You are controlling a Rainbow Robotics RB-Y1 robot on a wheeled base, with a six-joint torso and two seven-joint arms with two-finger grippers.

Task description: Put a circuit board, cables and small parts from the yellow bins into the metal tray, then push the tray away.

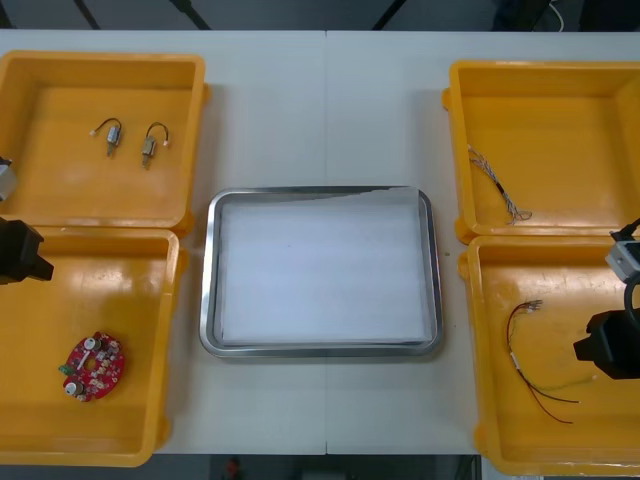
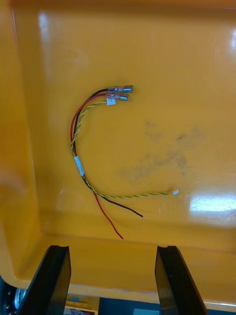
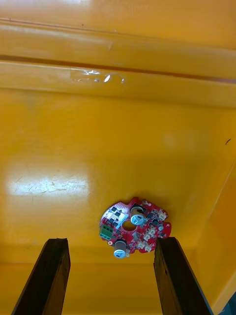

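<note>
Left gripper [image 3: 110,242]: fingers [image 3: 49,275] spread wide, holding nothing; red circuit board [image 3: 135,227] just beyond the tips, in the near-left yellow bin [image 1: 130,290], at the gripper's 5 o'clock in the front view. Right gripper [image 2: 112,247]: fingers [image 2: 172,280] spread, empty; red and yellow cable [image 2: 93,147] beyond the tips, at its 9 o'clock, in the near-right yellow bin [image 1: 500,420]. Metal tray [image 1: 320,349]: centre of the tabletop [image 1: 270,120].

Two arms out wide, both open-handed.
At the left edge: left gripper [image 1: 30,255], black, with fingers [image 3: 51,275] set well apart and nothing pinched between. At the right edge, nearer the front: right gripper [image 1: 595,348], likewise spread, fingers [image 2: 54,280] apart and bare. Seemingly angled inward on both sides, though largely cut off from above.
</note>
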